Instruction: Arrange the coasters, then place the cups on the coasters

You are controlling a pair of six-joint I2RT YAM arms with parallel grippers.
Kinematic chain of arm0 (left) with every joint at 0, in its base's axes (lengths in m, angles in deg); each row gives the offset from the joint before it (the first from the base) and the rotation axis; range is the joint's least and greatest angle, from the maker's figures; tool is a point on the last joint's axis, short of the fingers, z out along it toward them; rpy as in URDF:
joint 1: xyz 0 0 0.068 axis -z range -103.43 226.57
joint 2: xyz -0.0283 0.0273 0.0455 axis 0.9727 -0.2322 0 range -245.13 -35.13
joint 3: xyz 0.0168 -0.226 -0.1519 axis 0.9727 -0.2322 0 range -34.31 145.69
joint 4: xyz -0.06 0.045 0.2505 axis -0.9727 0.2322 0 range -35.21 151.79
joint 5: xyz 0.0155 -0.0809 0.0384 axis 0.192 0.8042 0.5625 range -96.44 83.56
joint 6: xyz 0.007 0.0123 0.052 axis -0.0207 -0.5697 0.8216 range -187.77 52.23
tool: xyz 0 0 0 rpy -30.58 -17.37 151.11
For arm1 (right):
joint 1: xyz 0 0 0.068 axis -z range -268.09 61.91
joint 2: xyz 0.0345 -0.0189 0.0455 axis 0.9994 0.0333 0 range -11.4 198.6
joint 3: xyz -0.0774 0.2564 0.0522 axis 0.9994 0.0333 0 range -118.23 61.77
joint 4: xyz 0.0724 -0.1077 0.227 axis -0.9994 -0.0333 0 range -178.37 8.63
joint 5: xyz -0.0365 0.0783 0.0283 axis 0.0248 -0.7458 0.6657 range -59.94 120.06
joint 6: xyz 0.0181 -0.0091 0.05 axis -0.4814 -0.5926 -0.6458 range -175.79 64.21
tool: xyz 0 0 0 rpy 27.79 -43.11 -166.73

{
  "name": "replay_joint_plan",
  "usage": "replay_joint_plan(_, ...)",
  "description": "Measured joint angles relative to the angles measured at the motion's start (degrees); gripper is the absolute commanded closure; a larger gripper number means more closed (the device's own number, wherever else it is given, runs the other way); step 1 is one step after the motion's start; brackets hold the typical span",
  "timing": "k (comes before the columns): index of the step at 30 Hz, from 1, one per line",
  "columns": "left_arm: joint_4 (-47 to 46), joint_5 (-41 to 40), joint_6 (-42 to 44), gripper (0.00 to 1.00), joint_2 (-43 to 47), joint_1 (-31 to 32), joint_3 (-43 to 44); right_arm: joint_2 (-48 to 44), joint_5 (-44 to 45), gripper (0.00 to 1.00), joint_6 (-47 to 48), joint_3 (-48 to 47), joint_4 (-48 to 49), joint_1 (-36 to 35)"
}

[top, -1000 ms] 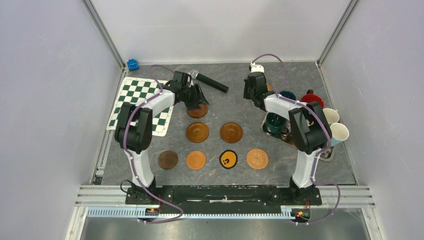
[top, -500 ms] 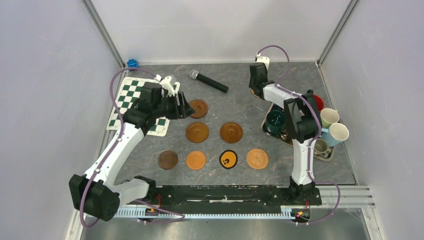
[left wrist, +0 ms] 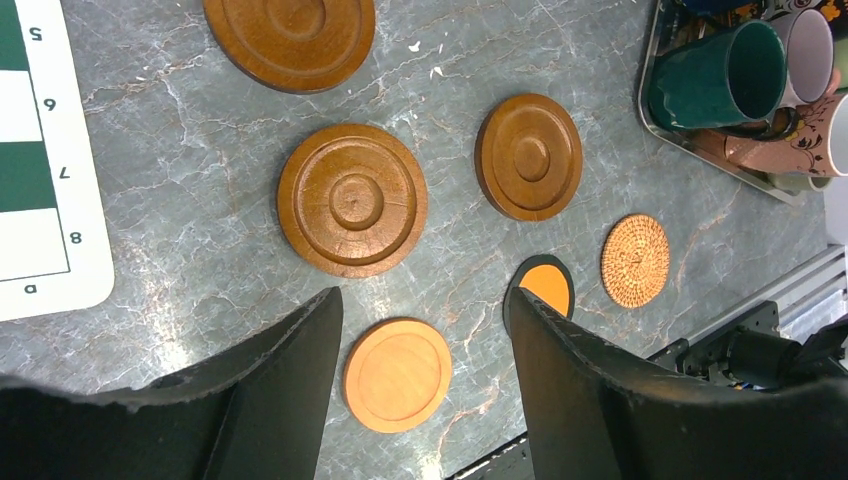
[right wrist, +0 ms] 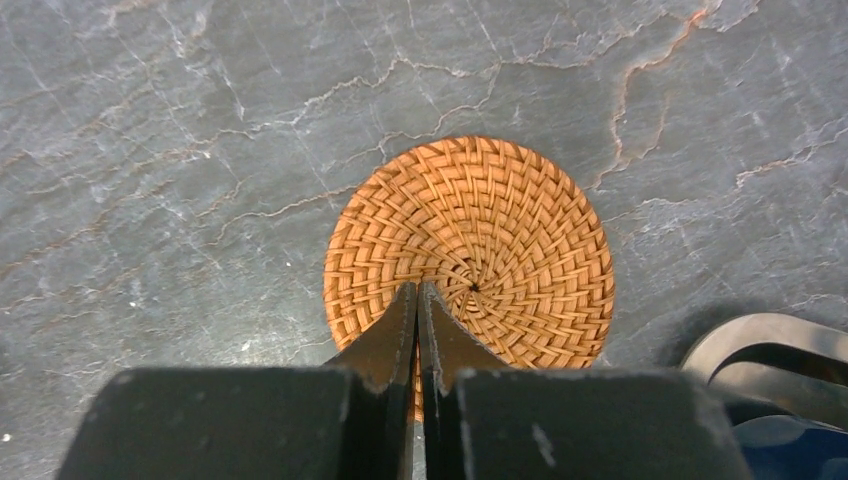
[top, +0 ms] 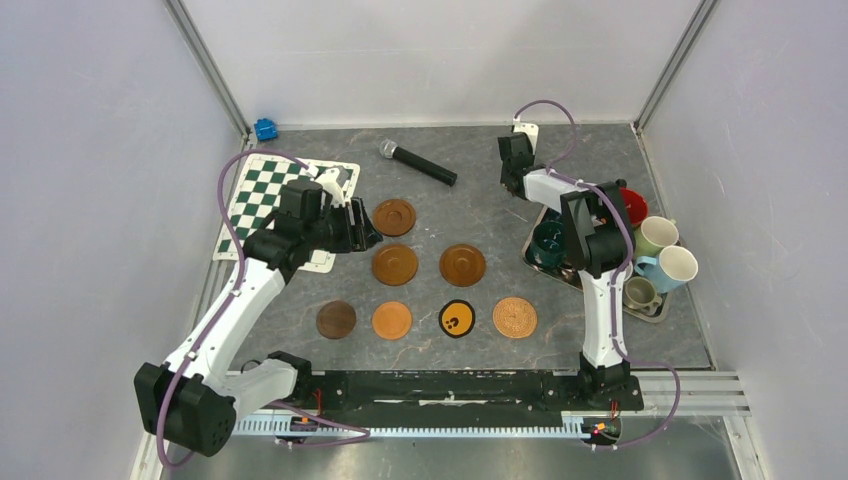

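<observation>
Coasters [top: 395,264] sit in rows mid-table, eight of them. L gripper [left wrist: 425,300] hangs w/ fingers spread wide, holding nothing, beside grooved brown coasters. R gripper [right wrist: 417,292] has tips pressed together over woven coaster [right wrist: 470,250] (contact unclear). Cups [top: 655,237] crowd tray [top: 572,280] at right.

The grey marbled bench [top: 470,200] carries a chequered mat [top: 262,195] at the left. A microphone [top: 418,163] and a small blue thing [top: 265,129] lie toward the far edge, and a metal tray [left wrist: 760,178] sits at the right. Three grooved wood coasters [top: 395,264] lie mid-bench. Nearer runs a row: dark brown disc [top: 336,320], orange disc [top: 392,320], black disc [top: 457,319], woven disc [top: 514,317]. A second woven disc [right wrist: 468,250] lies near the tray.
</observation>
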Motion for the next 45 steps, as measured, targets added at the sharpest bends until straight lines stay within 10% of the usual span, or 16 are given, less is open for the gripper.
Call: replay_joint_plan(45, 0.26, -4.48, 0.04, 0.3, 2.08, -0.02, -0.02, -11.96, -17.68, 1.0, -4.83, 20.83, 9.99, -14.49)
